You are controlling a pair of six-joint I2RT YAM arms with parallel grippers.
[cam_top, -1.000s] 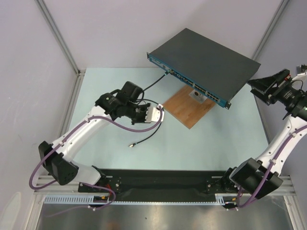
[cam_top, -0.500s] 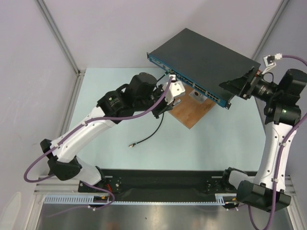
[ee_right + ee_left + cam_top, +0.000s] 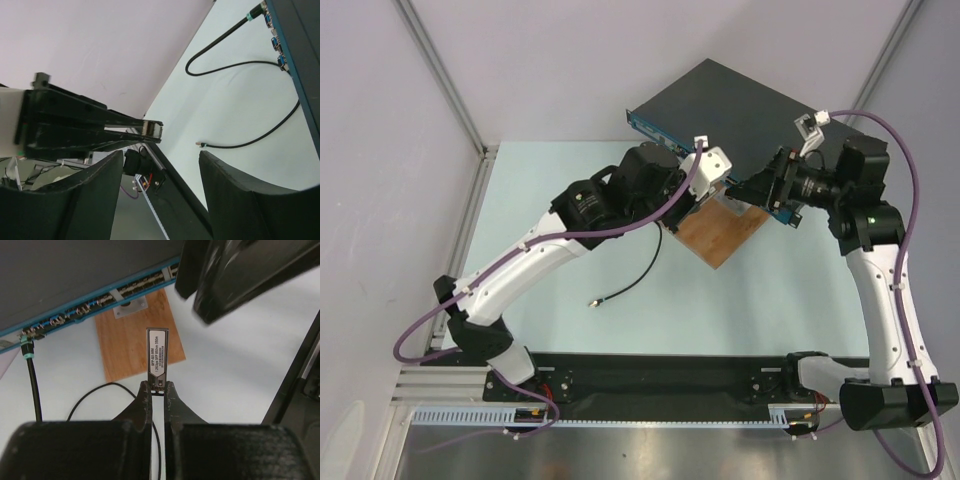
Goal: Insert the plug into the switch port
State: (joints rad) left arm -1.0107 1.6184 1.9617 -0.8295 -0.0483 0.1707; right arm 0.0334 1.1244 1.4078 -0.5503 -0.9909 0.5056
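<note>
Above the pale table (image 3: pixel 770 300) the left gripper (image 3: pixel 156 390) clamps the plug (image 3: pixel 157 355), the switch (image 3: pixel 75 270) ahead holding a black cable (image 3: pixel 33 385) in a port to its left; the right gripper (image 3: pixel 160 160) gapes empty.

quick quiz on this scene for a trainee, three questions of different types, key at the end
1. True or false: the left gripper is shut on the plug.
2. What lies just in front of the switch? A) a wooden board B) a tray C) a cloth
3. Fill in: the switch's front face is ____.
Key: 1 true; 2 A; 3 blue.
</note>
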